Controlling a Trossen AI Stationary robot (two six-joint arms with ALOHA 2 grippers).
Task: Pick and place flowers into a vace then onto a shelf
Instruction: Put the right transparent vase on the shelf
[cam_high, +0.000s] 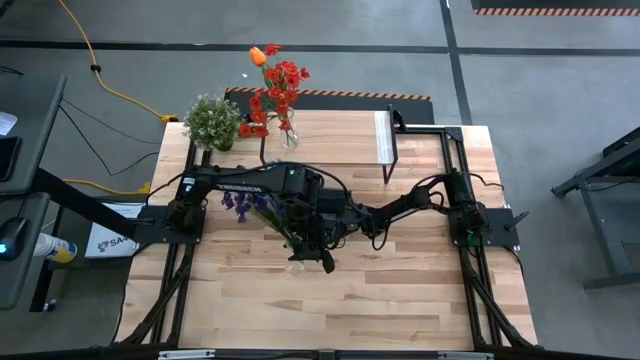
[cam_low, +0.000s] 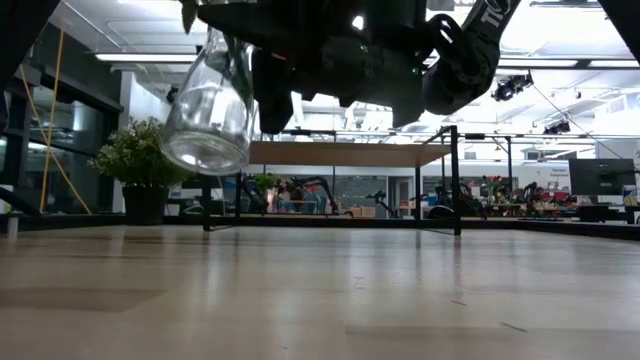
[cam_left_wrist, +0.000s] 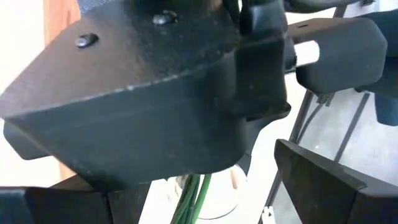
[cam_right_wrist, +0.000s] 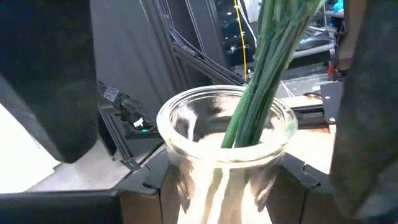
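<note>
Several slim green stems (cam_right_wrist: 261, 81) in rounded clear-glass vase (cam_right_wrist: 224, 162), lifted.

Table (cam_high: 380, 290): pale wood planks w/ light brown grain, black frame rails along the sides. Both arms matte black. Purple flowers (cam_high: 243, 203) at mid-left of the high view, stems (cam_right_wrist: 267, 74) bright green. Clear glass vase (cam_low: 208, 112), upper left of the low view, colourless w/ white glints. Upper centre of the high view: red flowers (cam_high: 277, 92) w/ one orange tulip (cam_high: 258, 56) on top. Potted plant (cam_high: 212, 122) pale green. Shelf (cam_high: 330, 130): light wood top, thin black legs, white strip (cam_high: 384, 135) at its right end. Floor grey w/ dark lines; orange-and-black hazard stripe (cam_high: 330, 95) behind the table. Yellow cable (cam_high: 105, 85) at upper left.
</note>
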